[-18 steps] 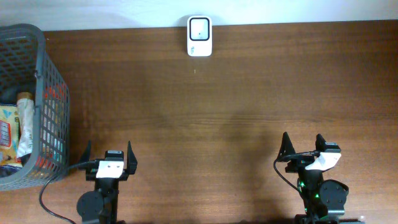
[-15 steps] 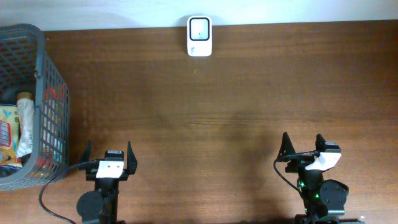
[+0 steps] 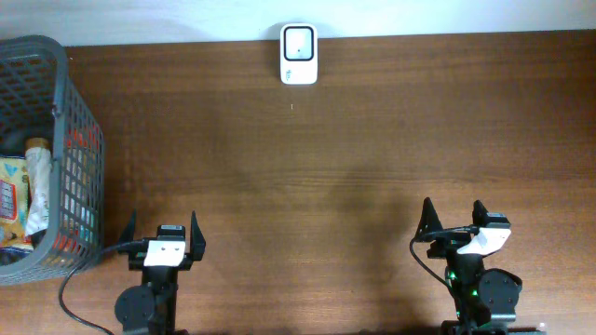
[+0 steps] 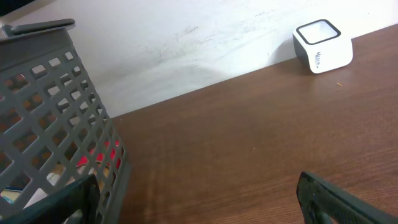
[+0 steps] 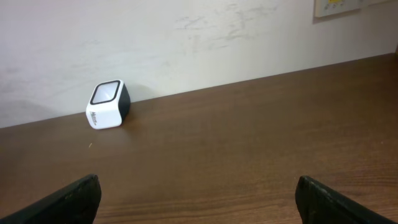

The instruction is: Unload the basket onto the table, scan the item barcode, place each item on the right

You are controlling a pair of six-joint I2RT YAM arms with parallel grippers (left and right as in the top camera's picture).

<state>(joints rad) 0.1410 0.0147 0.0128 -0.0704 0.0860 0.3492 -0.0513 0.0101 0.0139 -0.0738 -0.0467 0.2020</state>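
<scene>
We see the left pincer (image 3: 163,225) and the right pincer (image 3: 453,219) spread wide, holding nothing, at the desk's (image 3: 372,140) near edge. The packaged items (image 3: 14,200) lie inside the grey basket (image 3: 82,126) at the left. The white barcode scanner (image 3: 298,54) sits at the far edge.

A dark brown wood-grain table (image 3: 372,140) fills most of the overhead view, its far edge butted against a white wall (image 5: 186,37). From the wrist cams the wall is matte, w/ grey scuffs (image 5: 211,28) and smudges across the paint. A pale plate (image 5: 339,6), poss. a switch or socket, sits in the top-right corner of the right wrist view, cut off by the frame. Light is soft and even, w/ a dull sheen on the tabletop.
</scene>
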